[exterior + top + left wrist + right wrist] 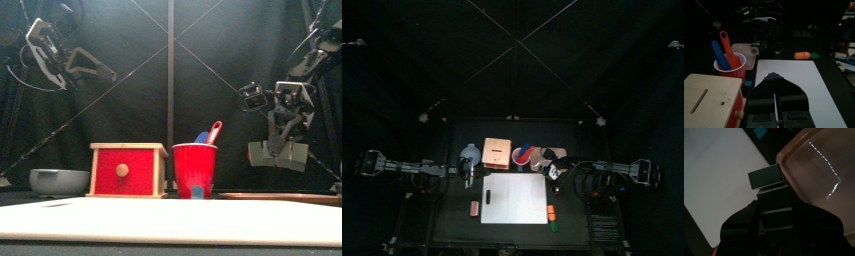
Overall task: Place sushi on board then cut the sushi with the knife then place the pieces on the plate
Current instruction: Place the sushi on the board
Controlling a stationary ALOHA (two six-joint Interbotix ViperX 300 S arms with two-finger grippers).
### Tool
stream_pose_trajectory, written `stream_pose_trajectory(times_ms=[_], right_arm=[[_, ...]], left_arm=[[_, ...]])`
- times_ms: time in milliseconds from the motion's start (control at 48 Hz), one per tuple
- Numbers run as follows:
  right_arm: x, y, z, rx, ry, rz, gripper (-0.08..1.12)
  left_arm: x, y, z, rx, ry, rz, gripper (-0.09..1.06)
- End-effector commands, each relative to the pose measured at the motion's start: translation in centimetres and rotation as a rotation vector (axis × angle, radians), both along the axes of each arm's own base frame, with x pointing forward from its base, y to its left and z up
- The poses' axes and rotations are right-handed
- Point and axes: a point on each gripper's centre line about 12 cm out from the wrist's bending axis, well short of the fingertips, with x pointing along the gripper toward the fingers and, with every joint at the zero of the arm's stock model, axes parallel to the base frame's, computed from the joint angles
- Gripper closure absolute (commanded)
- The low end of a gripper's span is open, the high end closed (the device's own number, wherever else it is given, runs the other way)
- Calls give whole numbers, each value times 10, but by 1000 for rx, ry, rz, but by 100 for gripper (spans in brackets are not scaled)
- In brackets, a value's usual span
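My right gripper (773, 203) is shut on the toy sushi roll (767, 177), a row of dark blocks sticking out past the jaws. It hangs above the line where the pink tray (817, 173) meets the white cutting board (714, 173). In the top view the right gripper (556, 174) is at the board's (516, 199) back right corner; the front view shows the right gripper (277, 156) held well above the table. A red cup (729, 67) holds a blue and a red knife (725, 45). My left gripper (773, 77) is shut on nothing, raised by the board's back left corner.
A wooden box with a red drawer front (128, 170) stands left of the red cup (195, 170), and a blue-grey bowl (59, 181) sits further left. An orange toy (553, 211) and a green one (556, 226) lie right of the board, another toy (474, 208) left of it.
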Motion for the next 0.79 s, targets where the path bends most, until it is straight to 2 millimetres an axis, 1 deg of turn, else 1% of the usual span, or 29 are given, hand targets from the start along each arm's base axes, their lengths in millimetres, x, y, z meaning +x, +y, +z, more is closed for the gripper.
stream_pose_trajectory(times_ms=[21, 188, 396, 562, 708, 792], right_arm=[[15, 12, 16, 20, -72, -31, 51], [29, 35, 21, 95, -96, -92, 51], [43, 57, 16, 181, -95, -180, 51], [63, 75, 13, 221, -90, -224, 51], [85, 89, 10, 254, -85, -273, 51], [97, 93, 9, 273, -86, -315, 51]], left_arm=[[2, 1, 5, -6, -20, 5, 100], [1, 1, 3, -7, -14, 7, 100], [-1, 1, -1, -9, -3, 7, 100], [-1, 1, -1, -10, 0, 8, 100], [-1, 1, -1, -9, 1, 7, 100], [-2, 1, -3, -9, 6, 7, 100]])
